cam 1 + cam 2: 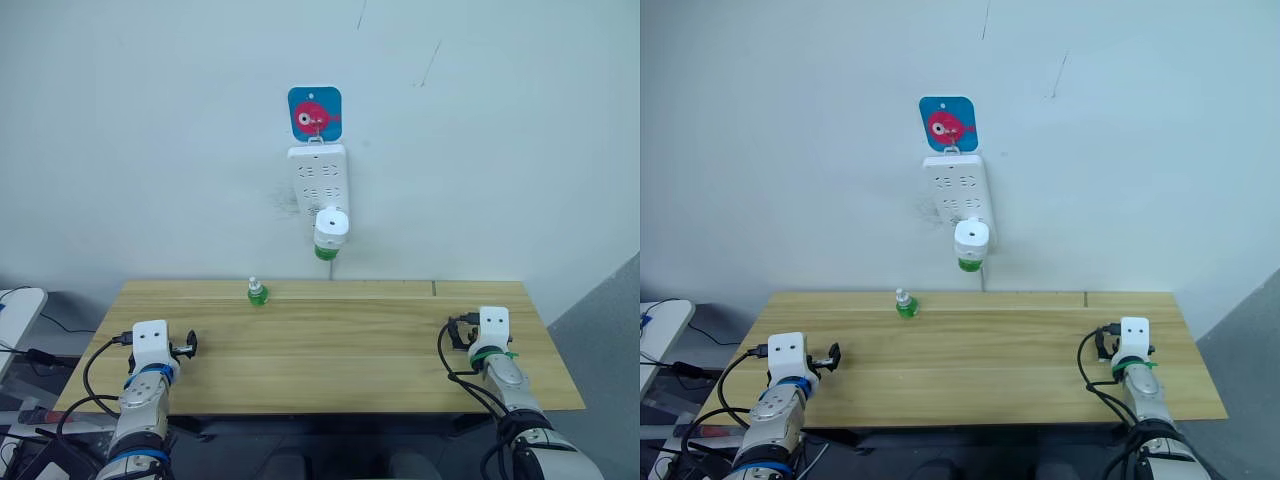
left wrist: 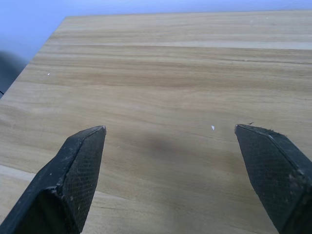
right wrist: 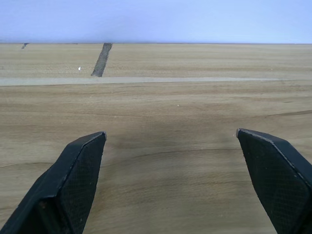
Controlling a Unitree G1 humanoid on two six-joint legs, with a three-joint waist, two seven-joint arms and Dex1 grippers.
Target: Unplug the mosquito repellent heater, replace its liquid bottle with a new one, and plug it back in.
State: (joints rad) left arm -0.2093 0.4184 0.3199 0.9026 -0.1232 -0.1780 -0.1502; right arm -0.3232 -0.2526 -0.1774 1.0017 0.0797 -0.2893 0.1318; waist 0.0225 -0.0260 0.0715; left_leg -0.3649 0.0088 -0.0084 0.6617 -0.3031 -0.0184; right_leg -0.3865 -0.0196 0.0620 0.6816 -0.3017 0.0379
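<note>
The white mosquito repellent heater [image 1: 331,222] is plugged into the lower end of a white power strip [image 1: 316,175] on the wall, with a green liquid bottle [image 1: 326,251] hanging under it. A second small green bottle [image 1: 257,292] stands upright on the wooden table [image 1: 330,350] near its far edge, left of centre. My left gripper [image 2: 170,130] rests open low over the table's near left part, with nothing between its fingers. Over the near right part, my right gripper [image 3: 170,132] is open too, holding nothing. Both are far from the heater.
A blue card with a red fish [image 1: 315,113] hangs above the power strip. The table butts against the plain wall. A short dark mark lies at the table's far edge, ahead and to the left of the right gripper. A white side surface [image 1: 15,310] stands off the table's left end.
</note>
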